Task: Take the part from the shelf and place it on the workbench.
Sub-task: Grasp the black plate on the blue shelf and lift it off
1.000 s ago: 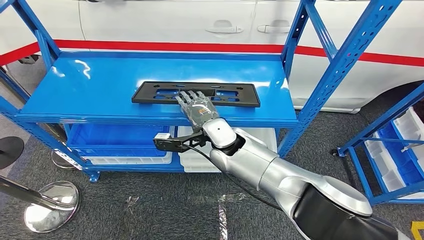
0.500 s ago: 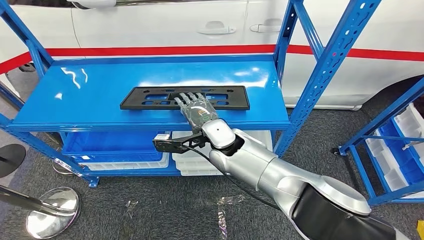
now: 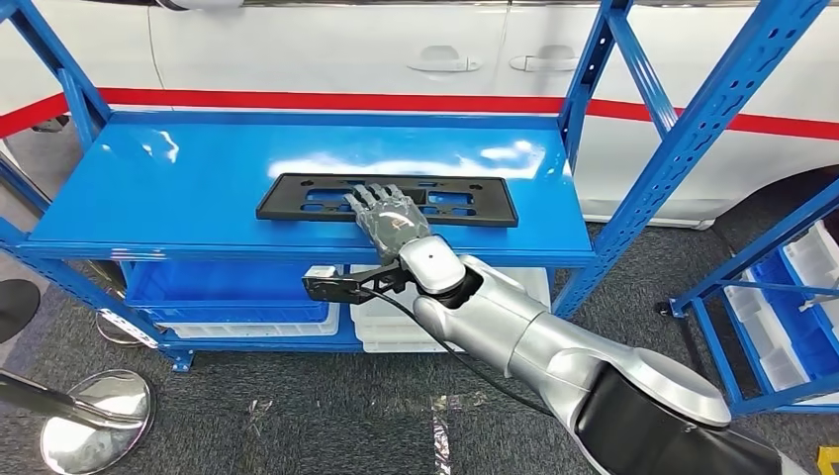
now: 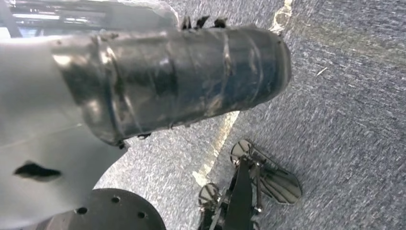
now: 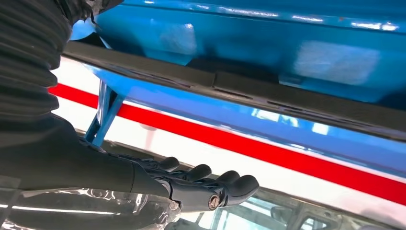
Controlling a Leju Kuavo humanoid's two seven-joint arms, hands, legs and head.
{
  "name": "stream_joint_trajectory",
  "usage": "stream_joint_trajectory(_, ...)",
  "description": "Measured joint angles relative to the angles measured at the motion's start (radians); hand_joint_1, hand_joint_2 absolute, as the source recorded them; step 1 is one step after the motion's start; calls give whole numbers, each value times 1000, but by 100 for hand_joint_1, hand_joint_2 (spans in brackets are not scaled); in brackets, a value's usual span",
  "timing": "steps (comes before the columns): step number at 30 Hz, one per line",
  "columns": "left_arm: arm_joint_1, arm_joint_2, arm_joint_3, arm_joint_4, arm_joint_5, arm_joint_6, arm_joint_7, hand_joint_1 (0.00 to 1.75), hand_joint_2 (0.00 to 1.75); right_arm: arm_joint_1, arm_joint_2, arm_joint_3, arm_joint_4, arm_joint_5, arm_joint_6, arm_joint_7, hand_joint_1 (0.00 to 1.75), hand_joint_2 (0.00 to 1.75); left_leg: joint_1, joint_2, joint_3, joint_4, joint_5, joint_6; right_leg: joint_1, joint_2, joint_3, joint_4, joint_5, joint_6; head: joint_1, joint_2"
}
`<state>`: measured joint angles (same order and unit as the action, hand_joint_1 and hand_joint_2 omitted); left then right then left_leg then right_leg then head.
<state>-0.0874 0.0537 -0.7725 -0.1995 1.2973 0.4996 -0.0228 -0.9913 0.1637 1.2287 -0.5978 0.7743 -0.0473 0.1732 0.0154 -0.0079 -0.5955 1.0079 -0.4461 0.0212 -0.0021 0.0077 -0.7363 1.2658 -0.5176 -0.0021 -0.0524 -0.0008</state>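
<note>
The part [image 3: 465,200] is a long flat black plate with cut-outs, lying on the blue shelf top [image 3: 178,188]. My right hand [image 3: 388,213] reaches over the plate's middle, fingers stretched forward and spread across its near edge. In the right wrist view the plate [image 5: 287,98] shows as a dark strip against the shelf [image 5: 239,33], and the hand [image 5: 201,184] stands apart from it with straight fingers holding nothing. The left wrist view looks at grey carpet past a dark wrapped cover [image 4: 182,76]; how the left hand's fingers lie is hidden.
A white car [image 3: 326,49] with a red stripe stands right behind the shelf. Blue uprights [image 3: 683,148] frame the shelf's right end. Blue bins [image 3: 228,282] and white bins [image 3: 381,322] sit below. Another blue rack [image 3: 782,287] is at the right, a chrome stand base [image 3: 94,421] at the left.
The whole picture swayed left and back, so the camera moved. My right hand stays over the middle of the black plate, which lies where it was on the shelf.
</note>
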Motion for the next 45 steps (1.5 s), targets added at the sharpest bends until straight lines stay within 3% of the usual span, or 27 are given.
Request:
stream_joint_trajectory(2, 0, 0, 0, 0, 1, 0, -1, 0, 0, 0, 0, 0, 2, -1, 0, 0, 0, 175, -1, -2, 9, 2, -8, -4, 3, 0, 58, -135, 73, -11, 0, 0)
stream_joint_trajectory(4, -1, -1, 0, 0, 1, 0, -1, 0, 0, -1, 0, 0, 4, -2, -1, 0, 0, 175, -4, -3, 11, 4, -14, -12, 8, 2, 100, -225, 99, -19, -1, 0)
stream_joint_trajectory(7, 0, -1, 0, 0, 1, 0, -1, 0, 0, -1, -1, 0, 8, -3, -2, 1, 0, 175, -3, -2, 12, 1, -18, -27, 8, 5, 112, -244, 95, -26, -1, 0)
stream_joint_trajectory(9, 0, -2, 0, 0, 1, 0, -1, 0, 0, -3, -2, 0, 10, -3, -3, 3, 0, 175, -2, 0, -1, 33, -40, -38, 2, 5, 120, -253, 96, -32, -3, 0)
stream_joint_trajectory(12, -1, -1, 0, 0, 1, 0, -1, 0, 0, 0, -2, 0, 13, -3, -3, 4, 0, 175, 1, 2, -91, 208, -114, -51, 0, 3, 128, -256, 91, -41, -7, 0)
stream_joint_trajectory(13, 0, -1, 0, 0, 1, 0, 0, 0, 0, 2, -3, 0, 15, -4, -4, 5, 0, 175, 2, 2, -121, 258, -124, -53, 0, 3, 130, -255, 89, -42, -7, 0)
stream_joint_trajectory(14, 1, -1, 0, 0, 1, 0, 0, 0, 0, 5, -3, 0, 17, -5, -4, 6, 0, 175, 2, 2, -135, 274, -115, -55, 0, 4, 132, -254, 87, -42, -7, 0)
stream_joint_trajectory(15, 2, -1, 0, 0, 1, 0, 1, 0, 0, 6, -3, 0, 18, -6, -5, 6, 0, 175, 3, 3, -130, 249, -86, -56, 0, 6, 134, -253, 83, -41, -7, 0)
stream_joint_trajectory(17, 3, 0, 0, 0, 1, 0, 2, 0, 0, 7, -4, 0, 19, -9, -8, 6, 0, 175, 6, 3, -79, 125, -12, -56, -2, 8, 141, -247, 74, -36, -7, 0)
stream_joint_trajectory(19, 1, 0, 0, 0, 1, 0, 2, 0, 0, 6, -4, 0, 21, -10, -11, 6, 0, 175, 2, 2, -35, 32, 16, -50, 1, 8, 141, -243, 67, -28, -8, 0)
stream_joint_trajectory(23, 1, 0, 0, 0, 1, -1, 5, 0, 0, 8, -5, 0, 22, -12, -15, 6, 0, 175, 1, 0, -24, 11, 8, -26, 6, 8, 139, -240, 61, -13, -5, 0)
stream_joint_trajectory(25, 4, -1, 0, 0, 1, 0, 7, 0, 0, 9, -6, 0, 23, -13, -16, 6, 0, 175, 3, 1, -15, 8, 6, -16, 5, 5, 125, -200, 37, -4, -4, 0)
stream_joint_trajectory(28, 3, -1, 0, 0, 1, 0, 8, 0, 0, 13, -6, 0, 25, -13, -17, 6, 0, 175, 1, 2, -8, 8, 0, -6, 2, 1, 32, -23, -30, 2, 0, 0)
stream_joint_trajectory(29, 2, -1, 0, 0, 1, 0, 8, 0, 0, 17, -6, 0, 27, -13, -18, 6, 0, 175, -1, 2, -6, 8, -2, -4, 2, 0, 3, 22, -37, 1, 1, 0)
stream_joint_trajectory(30, 2, 0, 0, 0, 1, 0, 8, 0, 0, 22, -7, 0, 28, -13, -18, 6, 0, 175, -3, 1, -4, 8, -4, -2, 3, 0, -11, 32, -25, -3, 1, 0)
stream_joint_trajectory(31, 2, 0, 0, 0, 1, 0, 8, 0, 0, 25, -7, 0, 30, -13, -18, 6, 0, 175, -5, 0, 0, 8, -7, -2, 5, 0, -5, 2, 5, -9, 1, 0)
stream_joint_trajectory(33, 3, 0, 0, 0, 1, 1, 9, 0, 0, 26, -7, 0, 32, -13, -18, 6, 0, 175, -8, -1, 9, 7, -12, -2, 13, 1, 46, -125, 76, -29, 0, 0)
stream_joint_trajectory(34, 2, -1, 0, 0, 1, 2, 9, 0, 0, 25, -7, 0, 33, -13, -18, 6, 0, 175, -10, -1, 10, 7, -15, -4, 16, 1, 72, -182, 96, -36, 0, 0)
stream_joint_trajectory(35, 2, -1, 0, 0, 2, 2, 9, 0, 0, 24, -7, 0, 33, -13, -18, 6, 0, 175, -10, -1, 11, 7, -17, -8, 19, 1, 89, -218, 103, -40, 1, 0)
stream_joint_trajectory(38, 1, 0, 1, 0, 3, 4, 9, 0, 0, 24, -8, 0, 35, -13, -18, 6, 0, 175, -8, 0, 12, 5, -21, -23, 18, 3, 105, -244, 101, -42, 2, 0)
stream_joint_trajectory(39, 2, 0, 1, 0, 3, 4, 9, 0, 0, 24, -8, 0, 35, -12, -18, 6, 0, 175, -8, 1, 9, 15, -29, -28, 15, 3, 111, -250, 102, -44, 1, 0)
stream_joint_trajectory(41, 2, 0, 1, 0, 4, 4, 8, 0, 0, 21, -8, 0, 36, -10, -17, 6, 0, 175, -7, 3, -23, 86, -69, -37, 8, 3, 121, -258, 102, -48, -2, 0)
stream_joint_trajectory(43, 0, 0, 1, 0, 4, 4, 9, 0, 0, 22, -9, 0, 38, -8, -15, 8, 0, 175, -4, 3, -95, 219, -120, -44, 9, 2, 123, -259, 100, -51, -4, 0)
stream_joint_trajectory(45, 1, 0, 2, 0, 4, 6, 10, 0, 0, 28, -11, 0, 40, -6, -12, 12, 0, 175, -3, 3, -143, 289, -123, -48, 10, 3, 126, -258, 97, -53, -4, 0)
